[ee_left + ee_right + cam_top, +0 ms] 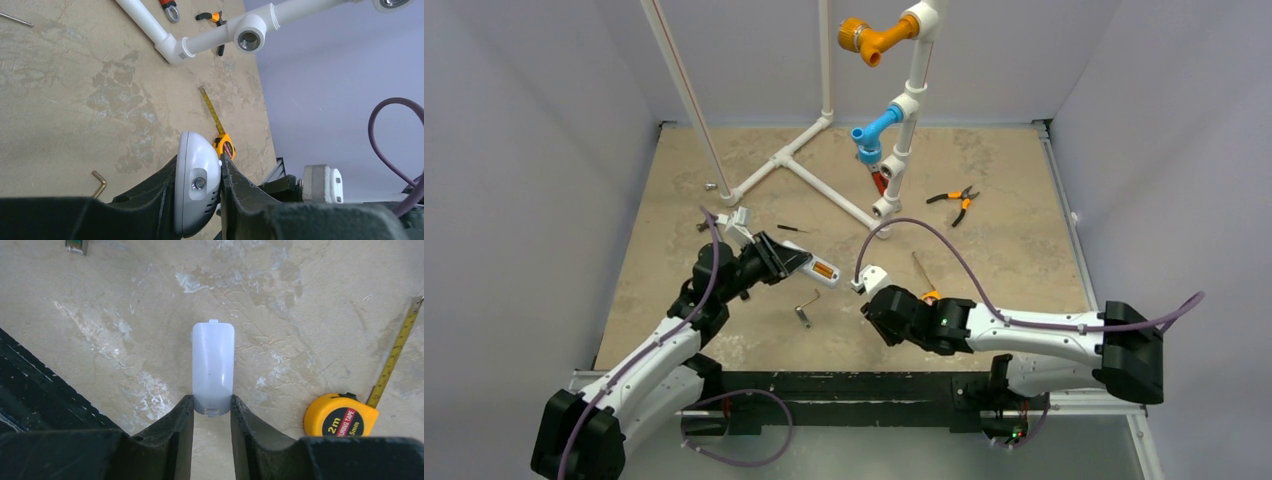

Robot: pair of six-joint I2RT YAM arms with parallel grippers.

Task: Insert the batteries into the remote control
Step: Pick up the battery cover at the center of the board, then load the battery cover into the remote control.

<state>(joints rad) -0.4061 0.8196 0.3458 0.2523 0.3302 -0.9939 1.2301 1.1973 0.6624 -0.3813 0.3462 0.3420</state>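
Observation:
My left gripper (pixel 786 262) is shut on the white remote control (pixel 799 262) and holds it above the table. Two orange-copper batteries show in the remote's open end. The left wrist view looks along the remote (pixel 197 185), with the left gripper (pixel 199 159) clamping its sides. To the right, my right gripper (pixel 879 295) has its fingertips against both edges of a small white flat plate (pixel 871 279). In the right wrist view the plate (pixel 213 360) sticks out ahead of the right gripper (pixel 211 399). I cannot tell whether it rests on the table.
A yellow tape measure (pixel 340 415) with its tape pulled out lies just right of the right gripper. A hex key (pixel 805 308) lies between the arms. A white pipe frame (pixel 824 190) stands at the back, with orange-handled pliers (pixel 954 200) to its right.

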